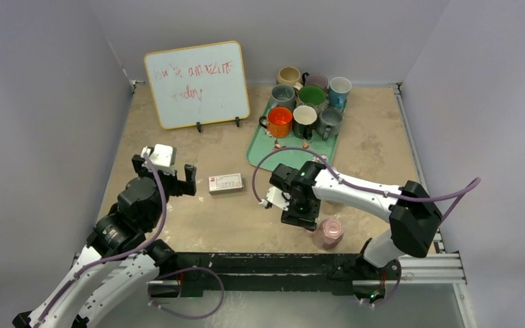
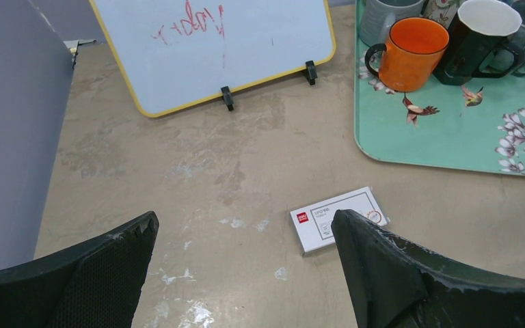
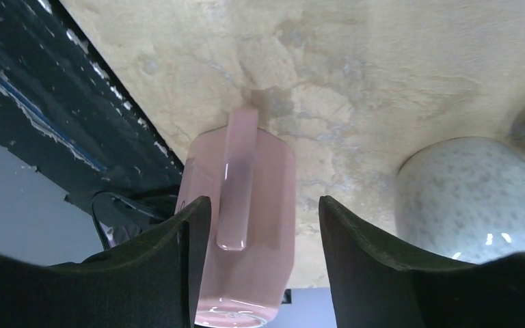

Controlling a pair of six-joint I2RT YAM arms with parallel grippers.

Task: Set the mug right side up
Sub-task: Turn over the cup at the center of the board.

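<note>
A pink mug [image 1: 328, 232] stands upside down on the table near the front edge, its flat base up. In the right wrist view the pink mug [image 3: 246, 205] shows with its handle facing the camera. My right gripper [image 1: 306, 220] is open just left of the mug; in its wrist view the right gripper [image 3: 263, 201] has its fingers spread to either side of the handle, not closed on the mug. My left gripper [image 1: 164, 172] is open and empty above the table at the left, and the left gripper [image 2: 245, 219] holds nothing.
A small white card box [image 1: 225, 183] lies between the arms, also in the left wrist view [image 2: 338, 219]. A green floral tray [image 1: 260, 147] holds several upright mugs. A whiteboard [image 1: 197, 83] stands at the back left. The black front rail [image 1: 280, 263] runs just in front of the pink mug.
</note>
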